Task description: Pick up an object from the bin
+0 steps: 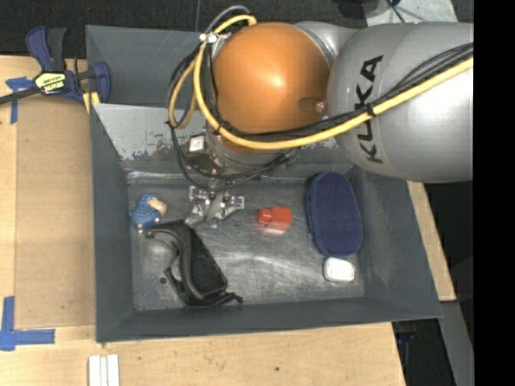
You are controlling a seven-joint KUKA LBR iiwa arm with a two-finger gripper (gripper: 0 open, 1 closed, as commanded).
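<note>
Goggles (201, 272), black and with a strap, lay on the bin (109, 240) floor at the near left, and they were the thing closest to my gripper (214, 205). Their far end, where the strap curled off to the left, came up just near of the gripper; whether the two touched I could not tell. The strap's tip lay just near of a small blue figure (148, 210).

My gripper hung low over the floor in the left half of the bin, towards the far wall, below my orange cover (269, 75). It stood between the blue figure on its left and a red block (274, 219) on its right, close to both and apart from both. How far it stood open I could not tell, nor whether it had hold of anything.

Right of the red block lay a dark blue oval case (332, 213), its long way running far to near, close to the right wall. A small white piece (339, 270) sat just near of the case, at the near right corner of the floor. Yellow and black cables (197, 95) looped round the left of the cover, and my silver arm (402, 103) lay across the far right rim.
</note>
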